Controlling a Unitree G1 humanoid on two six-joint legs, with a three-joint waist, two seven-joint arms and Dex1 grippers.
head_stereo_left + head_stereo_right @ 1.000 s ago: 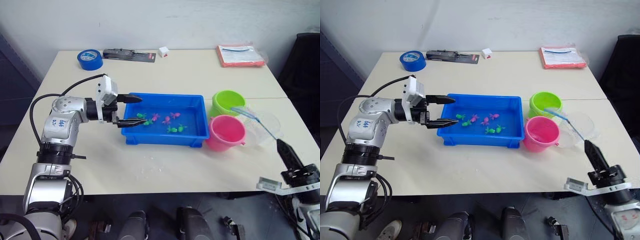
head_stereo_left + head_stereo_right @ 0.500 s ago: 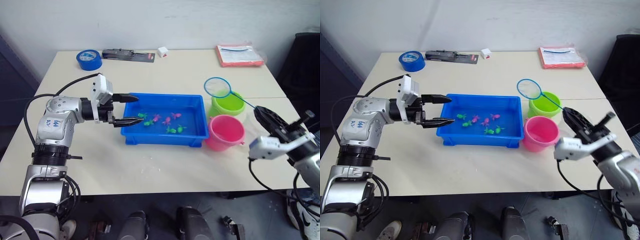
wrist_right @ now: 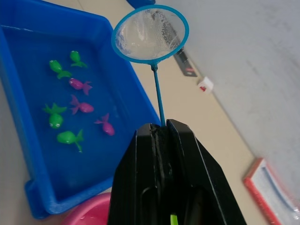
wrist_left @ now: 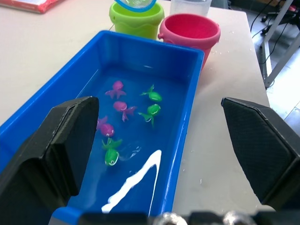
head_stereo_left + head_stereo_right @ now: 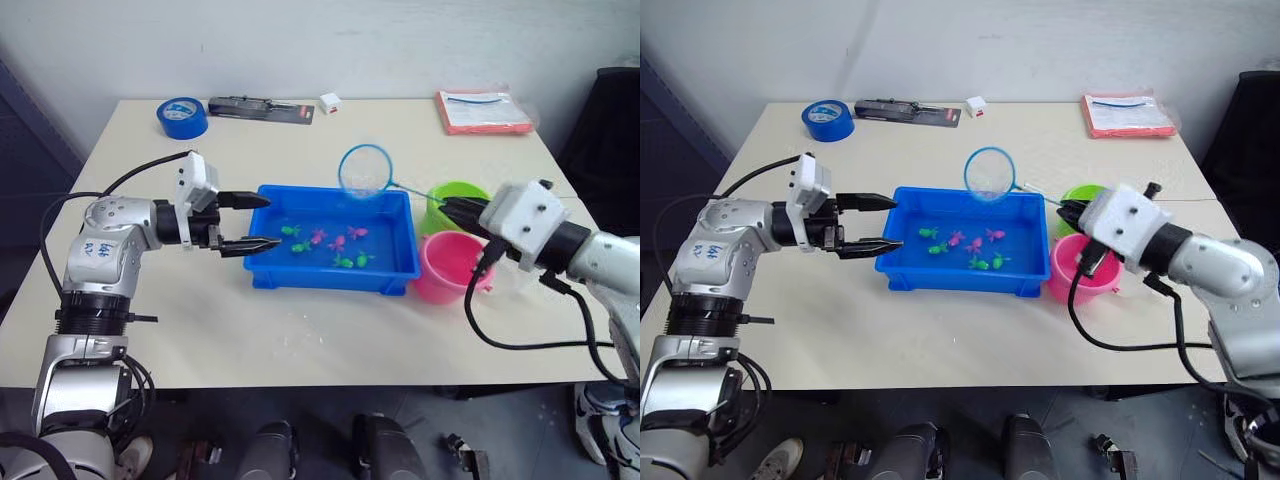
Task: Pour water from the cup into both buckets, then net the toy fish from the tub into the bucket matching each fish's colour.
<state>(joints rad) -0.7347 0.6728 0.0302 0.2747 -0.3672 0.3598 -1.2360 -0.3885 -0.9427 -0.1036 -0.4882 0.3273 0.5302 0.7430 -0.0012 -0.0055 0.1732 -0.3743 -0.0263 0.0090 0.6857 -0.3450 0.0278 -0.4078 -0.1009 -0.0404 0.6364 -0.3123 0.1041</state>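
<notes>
Currently the right gripper (image 3: pixel 159 133) has its fingers pressed together on the thin handle of the net (image 5: pixel 366 170), gripping it near its end. The net ring is held in the air above the far rim of the tub (image 5: pixel 330 270), tilted, with its mesh clear of the water.

The left gripper (image 5: pixel 250 221) sits at the left end of the tub with its fingers spread wide, one over the far corner of the rim and one outside the near wall; they grip nothing.

The tub rests near the middle of the tabletop (image 5: pixel 300 330) and contains shallow water. Seven toy fish (image 4: pixel 123 108) are visible in it, magenta and green, grouped toward the middle and left portion of the tub.

The green bucket (image 5: pixel 447 196) stands just beyond the right end of the tub, on the far side. The pink bucket (image 5: pixel 445 268) stands just beside it on the near side, close to the tub's right wall. The cup (image 4: pixel 190 6) stands behind the pink bucket, on the side away from the tub.

A blue tape roll (image 5: pixel 181 117), a black tool (image 5: pixel 260 108), a small white cube (image 5: pixel 328 102) and a red packet (image 5: pixel 482 110) lie along the far edge of the tabletop.
</notes>
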